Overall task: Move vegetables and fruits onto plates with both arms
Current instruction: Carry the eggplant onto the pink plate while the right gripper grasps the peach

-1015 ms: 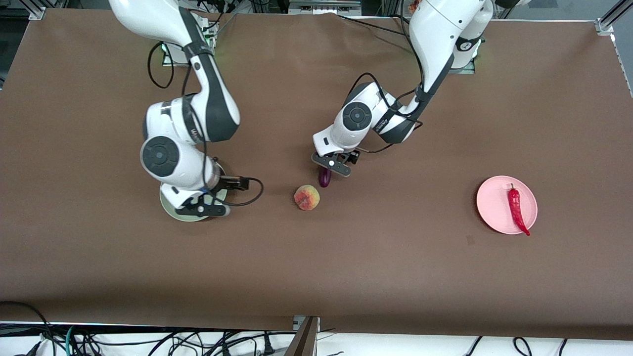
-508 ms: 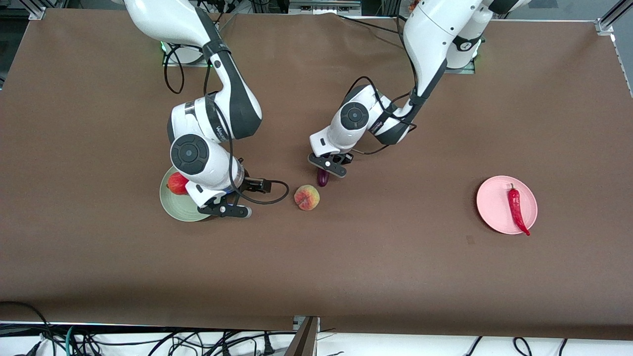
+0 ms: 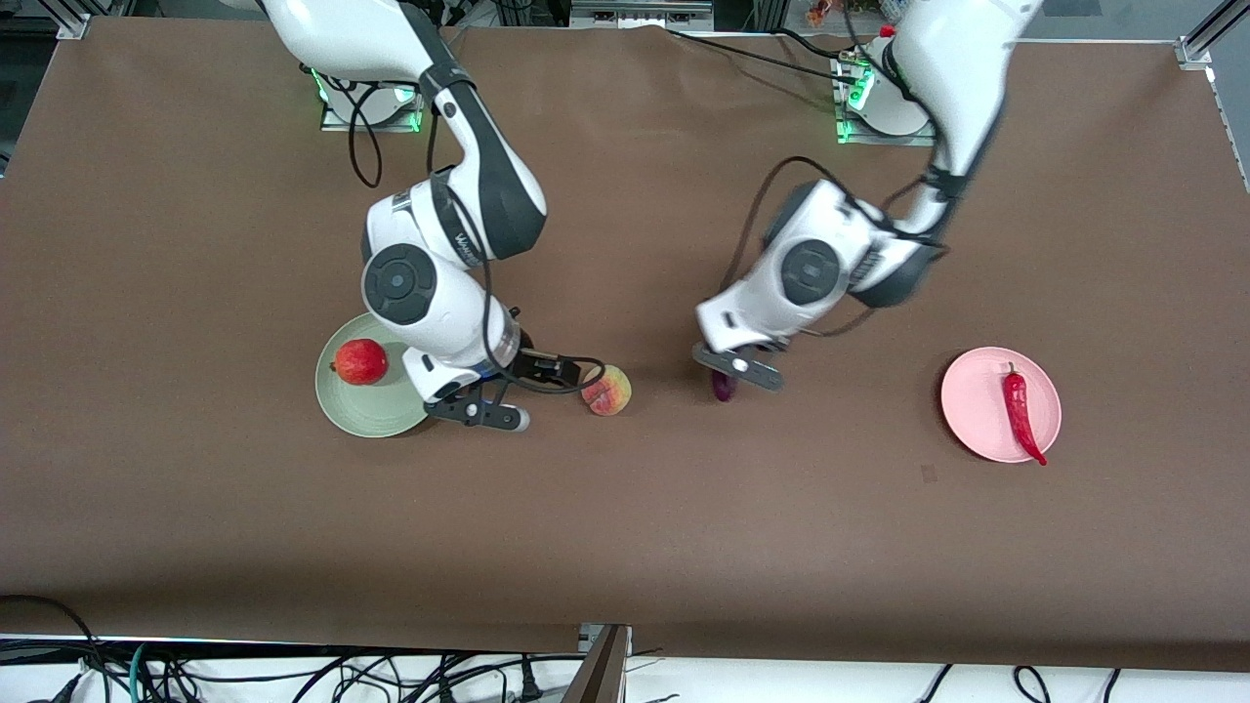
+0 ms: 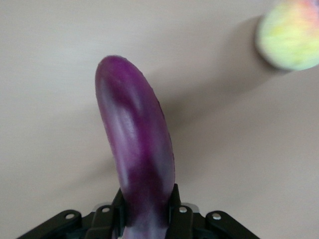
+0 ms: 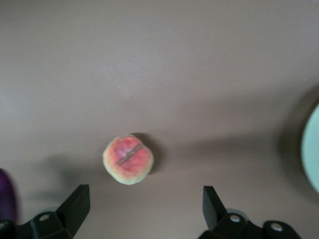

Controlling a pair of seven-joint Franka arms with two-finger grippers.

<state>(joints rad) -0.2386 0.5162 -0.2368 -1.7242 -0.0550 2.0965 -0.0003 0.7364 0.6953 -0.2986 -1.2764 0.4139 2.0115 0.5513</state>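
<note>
My left gripper (image 3: 737, 367) is shut on the purple eggplant (image 3: 724, 388), held in the air over bare table between the peach and the pink plate; the eggplant fills the left wrist view (image 4: 137, 149). The peach (image 3: 606, 390) lies on the table mid-table and shows in the right wrist view (image 5: 128, 159). My right gripper (image 3: 479, 411) is open and empty, over the table between the pale green plate (image 3: 366, 415) and the peach. The pomegranate (image 3: 360, 361) sits on the green plate. The red chili (image 3: 1021, 413) lies on the pink plate (image 3: 972, 415).
The brown table top (image 3: 625, 527) spreads wide toward the front camera. Cables hang along the front edge (image 3: 293, 674). The arms' bases stand at the table's back edge.
My left gripper has lifted the eggplant and carried it toward the pink plate. My right gripper has moved off the green plate toward the peach, leaving the pomegranate on that plate.
</note>
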